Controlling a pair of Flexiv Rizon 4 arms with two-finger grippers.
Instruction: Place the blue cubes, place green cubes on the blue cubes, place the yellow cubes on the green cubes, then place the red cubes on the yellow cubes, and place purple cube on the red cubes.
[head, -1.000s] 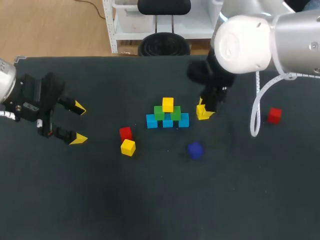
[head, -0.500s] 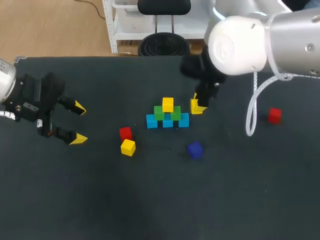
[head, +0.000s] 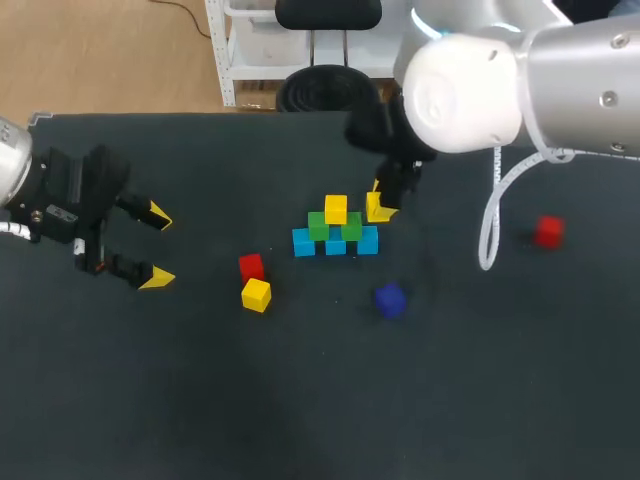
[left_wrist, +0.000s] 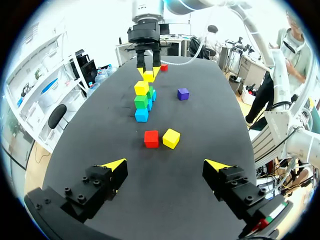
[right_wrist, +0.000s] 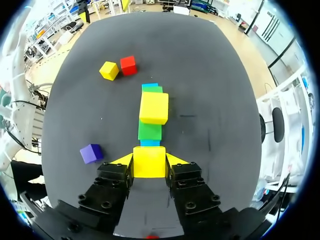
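Observation:
Three blue cubes (head: 335, 246) lie in a row at mid-table, with two green cubes (head: 318, 225) on them and a yellow cube (head: 336, 209) on top. My right gripper (head: 381, 203) hovers just right of this stack, shut on another yellow cube (head: 375, 209); the right wrist view shows that cube (right_wrist: 149, 161) between the fingers, with the stack's yellow top (right_wrist: 154, 107) ahead. My left gripper (head: 150, 245) is open and empty at the table's left (left_wrist: 166, 166). Loose on the table are a red cube (head: 251, 266), a yellow cube (head: 256, 294), a purple cube (head: 390, 299) and a second red cube (head: 547, 231).
The near red cube (left_wrist: 151, 138) and loose yellow cube (left_wrist: 171, 138) lie together between my left gripper and the stack. A white cable (head: 492, 225) loops down from my right arm over the table's right half.
My right gripper has carried its yellow cube leftward and toward the back, closer to the stack's right side. The left arm and the loose cubes have not moved.

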